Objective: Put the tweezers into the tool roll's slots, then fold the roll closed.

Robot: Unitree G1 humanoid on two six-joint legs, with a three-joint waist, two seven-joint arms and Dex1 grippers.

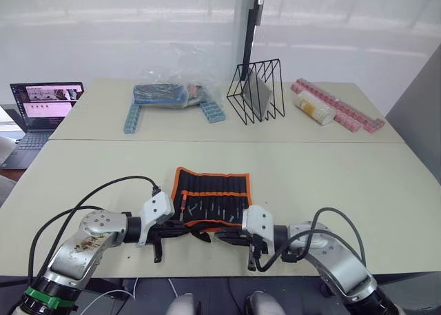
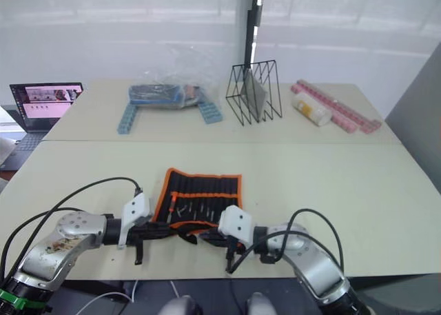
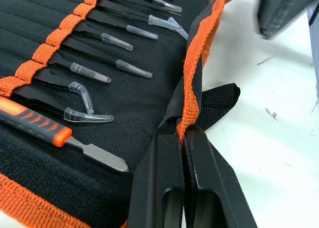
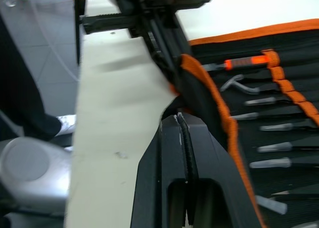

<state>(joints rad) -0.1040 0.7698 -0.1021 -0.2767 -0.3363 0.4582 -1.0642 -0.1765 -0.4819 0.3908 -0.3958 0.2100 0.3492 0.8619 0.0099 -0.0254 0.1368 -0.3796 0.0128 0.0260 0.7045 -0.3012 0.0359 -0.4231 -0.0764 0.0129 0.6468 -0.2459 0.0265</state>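
So the roll (image 1: 211, 198) is lying open and flat near the front edge of the worktop (image 1: 331, 184), slots (image 3: 45, 53) running across it under an orange strip. The tweezers (image 3: 94, 56) are already sitting in those slots, side by side, clear caps on their tips pointing toward the near edge. At one end of the row there's also an orange-handled tool (image 3: 55, 133) with a flat metal blade.

Both grippers are working the near hem. The left gripper (image 3: 182, 135) is pinching the orange trim with its jaws pressed together on it, and the fabric is bunching up into a raised ridge right there. A black strap tab (image 3: 219, 101) is poking out from under that edge onto the worktop.

The right gripper (image 4: 180, 122) is sitting at the same hem further along, jaws looking closed with barely a slit between them, tips right at the lifted black-and-orange edge. Can't really tell if any fabric is actually caught in there.

Back of the worktop: a plastic bag (image 1: 169, 87) of stuff, blue blocks (image 1: 133, 115), a wire rack (image 1: 256, 91), pink blocks (image 1: 341, 108), and a laptop (image 1: 43, 108) off to the left.
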